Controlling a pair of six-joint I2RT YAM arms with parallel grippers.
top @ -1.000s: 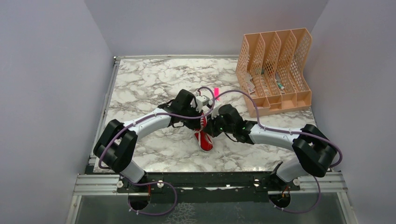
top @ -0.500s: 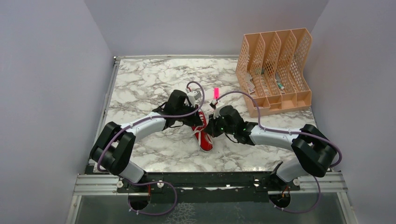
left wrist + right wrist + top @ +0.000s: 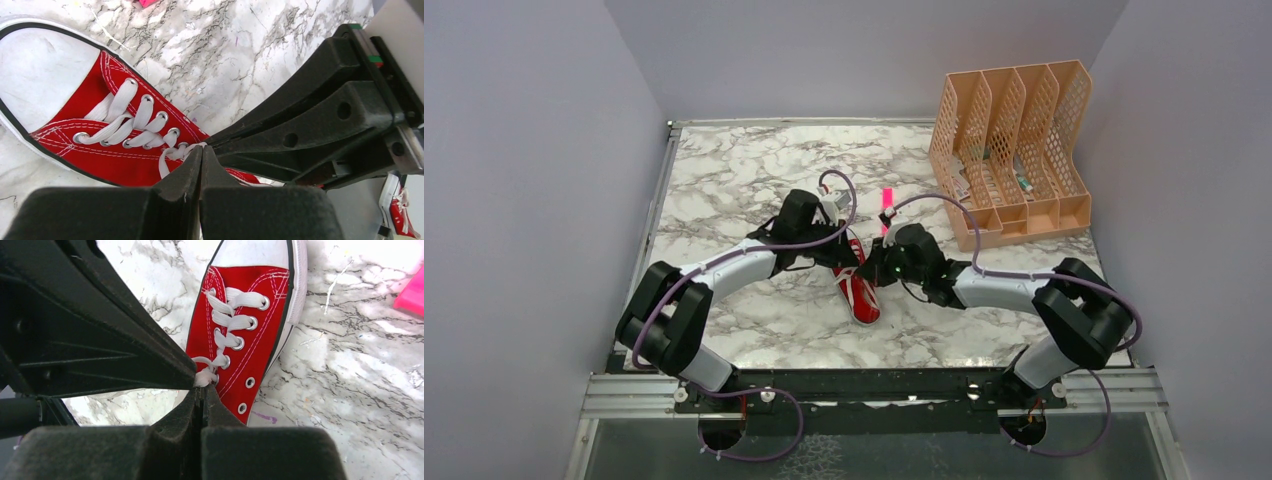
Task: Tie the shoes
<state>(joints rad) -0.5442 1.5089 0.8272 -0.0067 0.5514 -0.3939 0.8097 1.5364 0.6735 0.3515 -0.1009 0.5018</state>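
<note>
My left gripper [image 3: 201, 150] and right gripper [image 3: 200, 390] each pinch the laces [image 3: 117, 100] at the top eyelets of the sneaker [image 3: 100, 160]; best I pull apart evenly and low, lest either end slips.

White arms [image 3: 744, 262], black joints and hands [image 3: 202, 149], purple cables [image 3: 972, 243].

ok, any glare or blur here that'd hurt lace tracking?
Left wrist: toe cap blown out, laces sharp, own jaws a dark soft mass. Right wrist: marble table washed out top right, pink marker soft at the edge. Top external: even light, soft shadows; sneaker small, partly occluded.
</note>
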